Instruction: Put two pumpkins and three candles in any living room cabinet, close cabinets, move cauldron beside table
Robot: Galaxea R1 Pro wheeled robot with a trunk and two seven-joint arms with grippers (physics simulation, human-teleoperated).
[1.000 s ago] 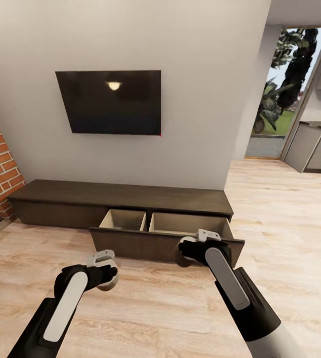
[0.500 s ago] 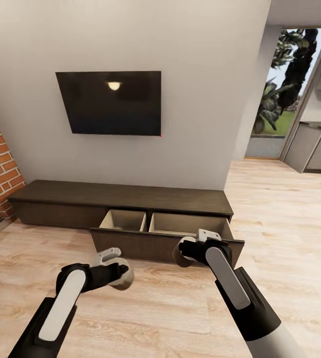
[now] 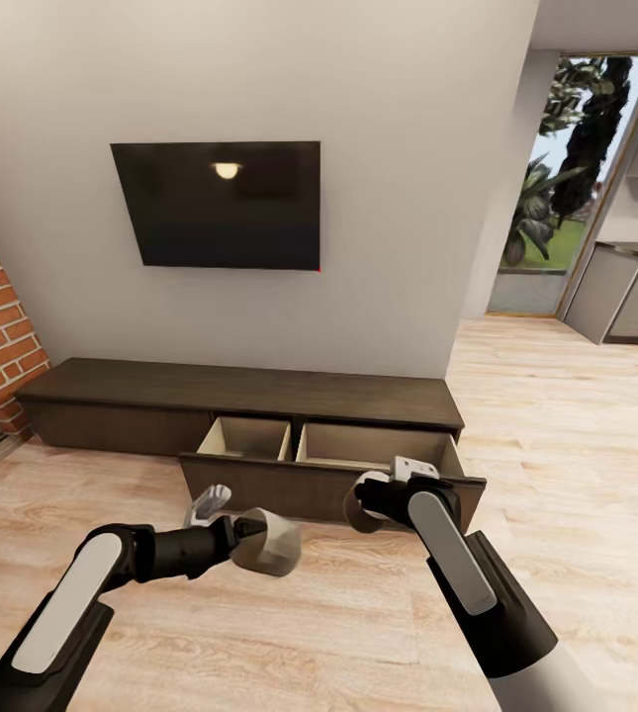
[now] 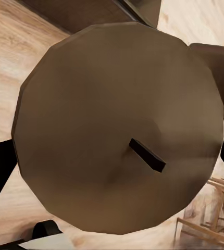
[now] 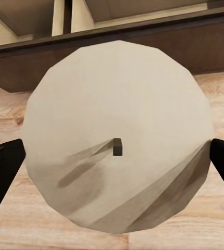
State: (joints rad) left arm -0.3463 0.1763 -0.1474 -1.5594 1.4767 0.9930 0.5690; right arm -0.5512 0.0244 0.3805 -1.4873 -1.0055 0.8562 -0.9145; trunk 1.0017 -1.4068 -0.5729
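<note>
Gripping one candle each, the left gripper and right gripper face the cabinet, whose drawer stands open.

My left gripper holds a tan-brown candle; my right gripper holds a pale cream one, each with a dark wick. Cabinet: dark brown, pale wood interior.
</note>
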